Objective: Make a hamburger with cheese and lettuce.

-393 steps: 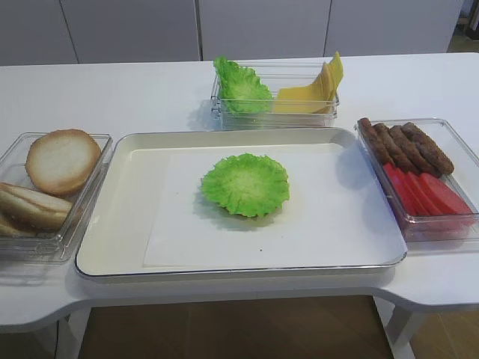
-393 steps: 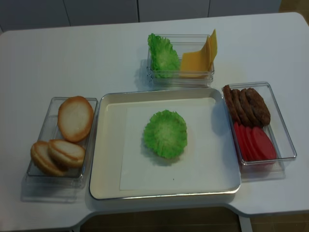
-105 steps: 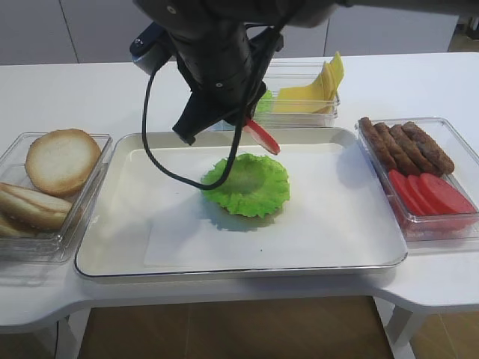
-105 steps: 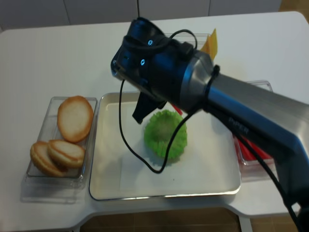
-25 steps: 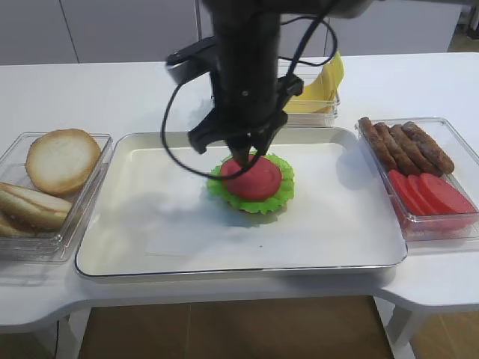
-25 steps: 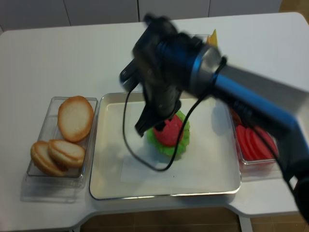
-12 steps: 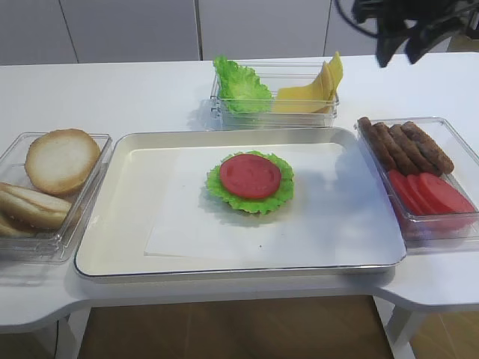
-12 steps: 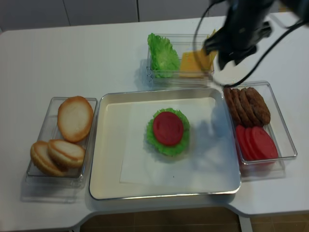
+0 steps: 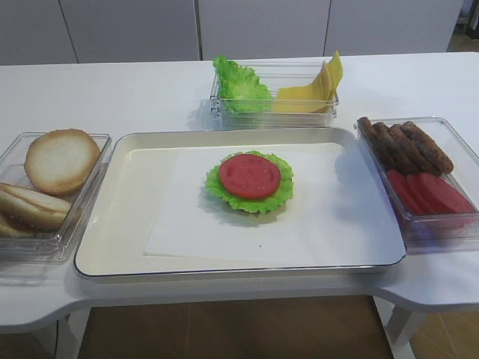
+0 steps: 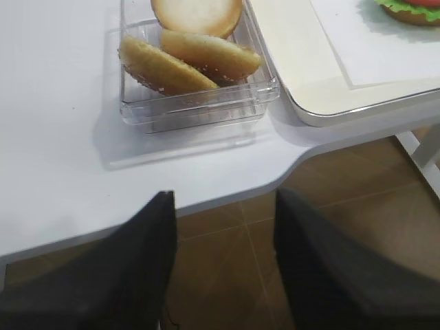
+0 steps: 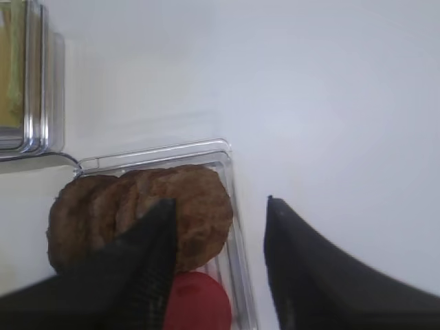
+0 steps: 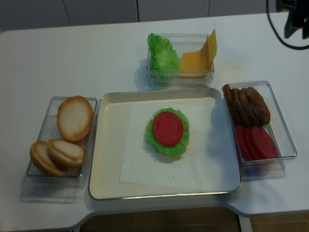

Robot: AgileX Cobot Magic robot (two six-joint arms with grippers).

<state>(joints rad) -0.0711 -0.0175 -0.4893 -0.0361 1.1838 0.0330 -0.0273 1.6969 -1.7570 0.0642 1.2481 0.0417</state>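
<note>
The hamburger [image 9: 250, 176] lies mid-tray: a red tomato slice [image 12: 168, 128] resting on the flat ruffled lettuce [image 9: 251, 207]. Cheese [image 9: 299, 99] slices lean in the clear box at the back, also seen from above as cheese [image 12: 194, 61]. My right gripper [image 11: 218, 201] hangs open and empty above the far end of the patty box, its left finger over the brown patties [image 11: 185, 206]. Part of the right arm [image 12: 295, 19] shows at the top right corner. My left gripper [image 10: 224, 194] is open and empty, off the table's front edge over the floor, near the bun box.
The white tray [image 9: 120, 224] fills the centre. A clear box of bun halves [image 9: 52, 179] stands to its left. On the right, a box holds patties [image 9: 404, 142] and tomato slices [image 9: 430, 194]. A bunchy green leaf [image 9: 239, 86] shares the cheese box.
The right gripper let go of the tomato slice on the lettuce, opened, rose and swung away to the back right, leaving the front exterior view. The left gripper has not moved.
</note>
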